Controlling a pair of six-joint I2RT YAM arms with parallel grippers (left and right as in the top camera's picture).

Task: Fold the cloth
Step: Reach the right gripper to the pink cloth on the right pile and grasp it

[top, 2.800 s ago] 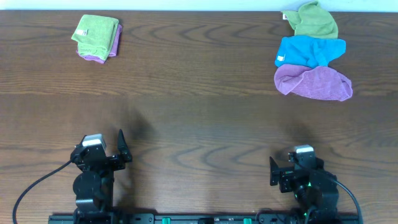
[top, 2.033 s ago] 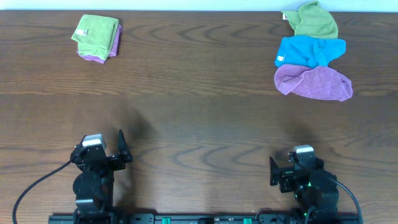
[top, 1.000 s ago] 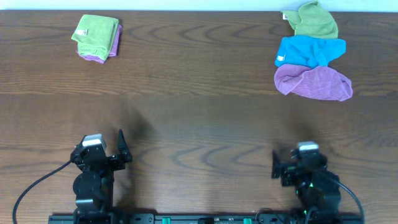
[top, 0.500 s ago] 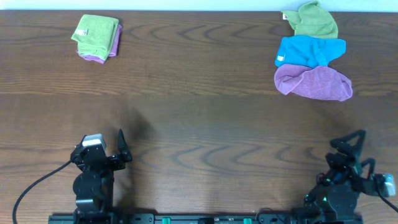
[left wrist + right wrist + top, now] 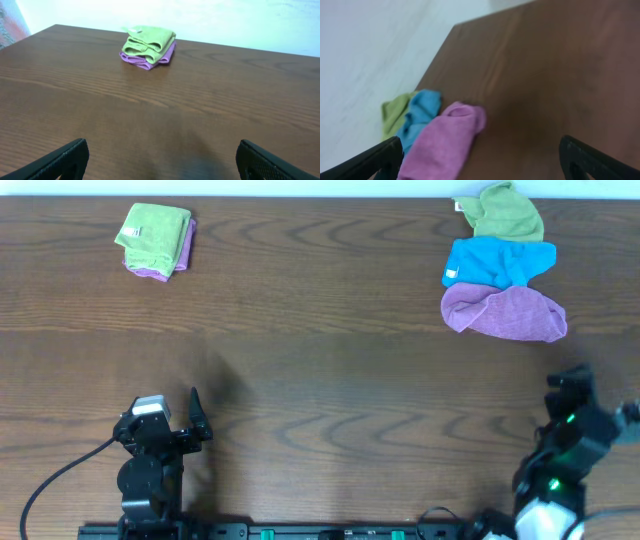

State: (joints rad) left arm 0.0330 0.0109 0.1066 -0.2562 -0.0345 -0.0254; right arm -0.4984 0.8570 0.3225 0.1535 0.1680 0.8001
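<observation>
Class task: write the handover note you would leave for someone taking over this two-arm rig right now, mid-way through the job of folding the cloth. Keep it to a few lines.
Left gripper: jaws open, empty, low over the near left of the table.
Right gripper: jaws open, empty, at the near right, its camera facing the cloth pile.
Lilac cloth: rumpled at the far right, its far edge touching the blue cloth; a green cloth lies beyond that.
A folded green-and-purple pad sits at the far left.
Done: nothing; the cloth is ungrasped.
Left: grasp it, spread it flat, fold it.
</observation>
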